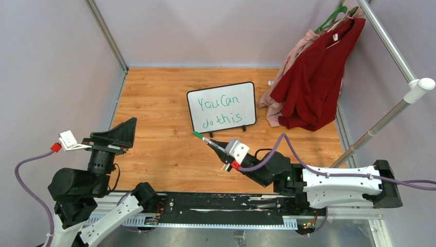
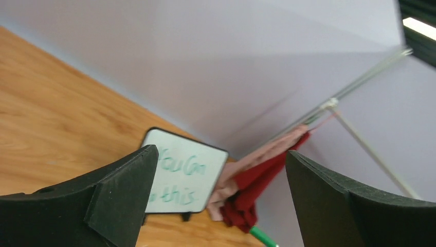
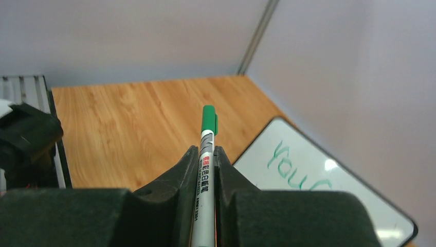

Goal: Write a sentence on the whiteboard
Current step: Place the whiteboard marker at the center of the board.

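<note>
the whiteboard [image 1: 246, 92] stood on its feet at the centre of the top view, with the sentence [image 1: 221, 110] in green across it, seemingly complete. the right gripper [image 1: 218, 145] pinched the marker [image 1: 205, 140] between its fingers, green end held well above the table and pointing past the board's left side. the left gripper [image 1: 121, 135], at the frame's left, had its fingers spread wide, holding nothing. a low, stray swing of the right arm could tip the light board or, if that green end was a bare tip rather than a cap (hard to tell), streak the lettering.
</note>
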Available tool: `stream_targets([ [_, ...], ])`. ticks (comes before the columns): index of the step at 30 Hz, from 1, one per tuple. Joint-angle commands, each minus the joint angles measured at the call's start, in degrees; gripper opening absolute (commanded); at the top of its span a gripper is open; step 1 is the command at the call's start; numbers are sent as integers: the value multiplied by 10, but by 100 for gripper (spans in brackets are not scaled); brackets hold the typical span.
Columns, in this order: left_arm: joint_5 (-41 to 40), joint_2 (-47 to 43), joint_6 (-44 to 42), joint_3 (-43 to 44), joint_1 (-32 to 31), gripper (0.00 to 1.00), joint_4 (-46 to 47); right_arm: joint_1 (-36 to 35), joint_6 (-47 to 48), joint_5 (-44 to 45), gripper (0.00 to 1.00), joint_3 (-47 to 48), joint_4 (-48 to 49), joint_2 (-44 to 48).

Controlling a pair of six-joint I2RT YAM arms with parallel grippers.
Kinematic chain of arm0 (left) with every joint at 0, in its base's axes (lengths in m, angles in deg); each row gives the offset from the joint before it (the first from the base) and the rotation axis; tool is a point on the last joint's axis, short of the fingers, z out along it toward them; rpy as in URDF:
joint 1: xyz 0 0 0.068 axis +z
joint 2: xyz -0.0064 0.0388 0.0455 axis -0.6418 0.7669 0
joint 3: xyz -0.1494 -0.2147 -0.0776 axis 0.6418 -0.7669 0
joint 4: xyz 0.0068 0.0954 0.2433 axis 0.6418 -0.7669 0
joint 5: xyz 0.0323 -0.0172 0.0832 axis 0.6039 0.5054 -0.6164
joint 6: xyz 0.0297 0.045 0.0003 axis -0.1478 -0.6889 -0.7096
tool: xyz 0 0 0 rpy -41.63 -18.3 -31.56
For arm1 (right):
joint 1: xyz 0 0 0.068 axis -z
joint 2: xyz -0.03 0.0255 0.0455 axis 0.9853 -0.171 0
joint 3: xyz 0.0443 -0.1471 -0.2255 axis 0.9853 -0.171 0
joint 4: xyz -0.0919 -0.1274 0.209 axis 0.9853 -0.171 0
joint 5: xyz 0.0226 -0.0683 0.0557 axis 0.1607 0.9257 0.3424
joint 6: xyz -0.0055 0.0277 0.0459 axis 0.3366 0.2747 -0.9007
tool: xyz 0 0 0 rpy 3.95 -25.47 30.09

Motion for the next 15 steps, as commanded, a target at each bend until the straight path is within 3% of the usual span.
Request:
stream_targets([
  [1, -99, 9, -86, -9, -3, 100, -114, 40, -150, 88, 0, 1, -173, 20],
  [3, -106, 3, -97, -26, -3, 100, -114, 71, -220, 79, 0, 8, -239, 25],
  [7, -113, -2, -111, -59, -3, 100, -103, 178, -364, -36, 0, -9, -303, 41],
  [11, -98, 4, -145, -79, -3, 100, -81, 287, -508, -180, 0, -69, -250, 47],
  [15, -81, 21, -195, -82, -3, 100, -73, 298, -546, -200, 0, -98, -202, 30],
])
